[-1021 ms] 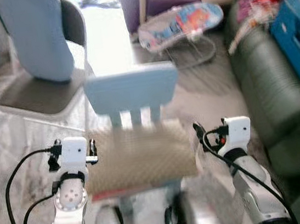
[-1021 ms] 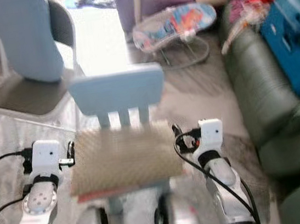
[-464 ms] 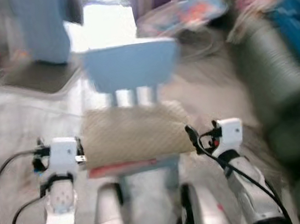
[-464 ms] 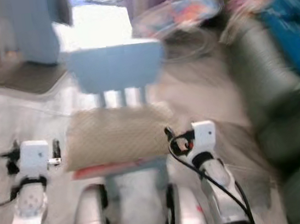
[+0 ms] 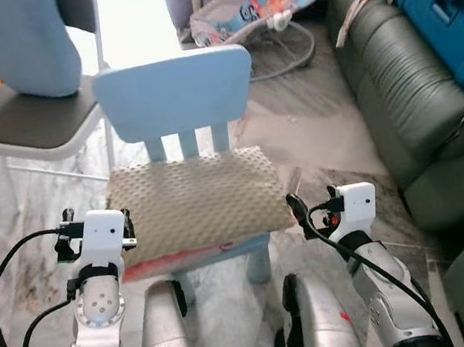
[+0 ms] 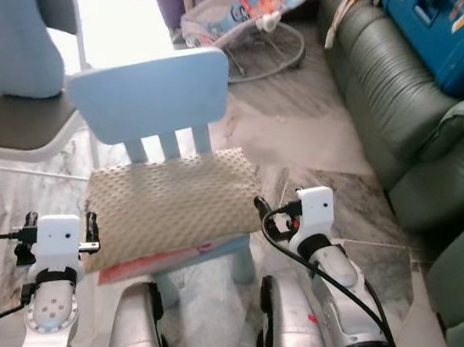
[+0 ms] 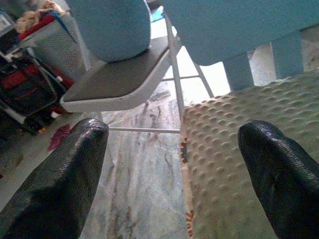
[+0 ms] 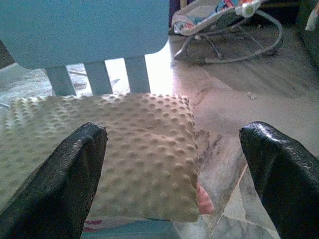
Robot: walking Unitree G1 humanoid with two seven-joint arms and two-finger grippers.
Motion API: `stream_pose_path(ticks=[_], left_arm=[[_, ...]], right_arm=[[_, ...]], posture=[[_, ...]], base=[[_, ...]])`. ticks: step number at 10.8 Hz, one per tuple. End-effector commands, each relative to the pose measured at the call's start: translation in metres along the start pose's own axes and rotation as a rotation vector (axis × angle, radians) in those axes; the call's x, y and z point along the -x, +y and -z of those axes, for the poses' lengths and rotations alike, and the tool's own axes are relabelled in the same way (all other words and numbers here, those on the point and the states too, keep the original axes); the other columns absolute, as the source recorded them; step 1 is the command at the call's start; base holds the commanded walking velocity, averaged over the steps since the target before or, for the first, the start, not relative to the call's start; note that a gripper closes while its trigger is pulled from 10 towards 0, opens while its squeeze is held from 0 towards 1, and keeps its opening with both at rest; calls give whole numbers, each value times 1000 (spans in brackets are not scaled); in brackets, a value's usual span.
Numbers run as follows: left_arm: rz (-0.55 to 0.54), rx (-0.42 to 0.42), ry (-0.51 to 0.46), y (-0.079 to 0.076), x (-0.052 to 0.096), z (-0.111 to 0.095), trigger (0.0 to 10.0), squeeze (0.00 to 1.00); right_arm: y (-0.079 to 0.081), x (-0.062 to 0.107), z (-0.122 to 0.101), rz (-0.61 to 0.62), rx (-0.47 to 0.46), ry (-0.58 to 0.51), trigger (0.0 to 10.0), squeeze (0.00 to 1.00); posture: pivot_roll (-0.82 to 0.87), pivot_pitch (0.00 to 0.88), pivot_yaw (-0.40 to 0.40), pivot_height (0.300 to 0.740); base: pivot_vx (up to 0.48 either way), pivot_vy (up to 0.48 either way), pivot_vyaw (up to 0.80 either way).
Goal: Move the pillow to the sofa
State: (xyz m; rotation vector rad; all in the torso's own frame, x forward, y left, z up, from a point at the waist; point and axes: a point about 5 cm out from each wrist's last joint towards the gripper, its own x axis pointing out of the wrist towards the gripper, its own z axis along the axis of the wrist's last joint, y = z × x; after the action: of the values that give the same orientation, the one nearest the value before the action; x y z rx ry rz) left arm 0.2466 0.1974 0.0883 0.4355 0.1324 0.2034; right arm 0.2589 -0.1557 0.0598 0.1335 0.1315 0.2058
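Marble floor (image 5: 14,211) is carrying a small blue chair (image 5: 174,91); the beige pillow (image 5: 192,204) is lying on its seat. Left claw (image 7: 169,174) and right claw (image 8: 174,164) are hovering open beside the pillow's ends. Green sofa (image 5: 416,106) is standing right.

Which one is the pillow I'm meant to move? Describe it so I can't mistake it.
Find the small light-blue child's chair directly ahead, left of the dark green sofa. The pillow lies flat on its seat, between the left gripper and right gripper. It is beige with a bumpy dotted texture and a pink underside edge.
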Motion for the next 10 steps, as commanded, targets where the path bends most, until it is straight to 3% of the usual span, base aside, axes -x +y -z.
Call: stream_pose_path(ticks=[1, 3, 6, 10], left_arm=[[-4, -5, 11, 1, 0, 2, 10000, 0], [-6, -1, 8, 1, -2, 0, 10000, 0], [-8, -1, 7, 0, -2, 0, 10000, 0], [-6, 4, 3, 0, -5, -2, 10000, 0]], right_arm=[[-1, 0, -4, 0, -3, -14, 10000, 0], [1, -1, -6, -31, 4, -17, 10000, 0], [5, 0, -5, -44, -8, -19, 10000, 0], [4, -1, -7, -53, 5, -23, 10000, 0]], posture=[[36, 142, -56, 570], [35, 143, -56, 570], [35, 147, -55, 521], [35, 147, -55, 521]], base=[[0, 0, 0], [0, 0, 300], [0, 0, 0], [0, 0, 0]])
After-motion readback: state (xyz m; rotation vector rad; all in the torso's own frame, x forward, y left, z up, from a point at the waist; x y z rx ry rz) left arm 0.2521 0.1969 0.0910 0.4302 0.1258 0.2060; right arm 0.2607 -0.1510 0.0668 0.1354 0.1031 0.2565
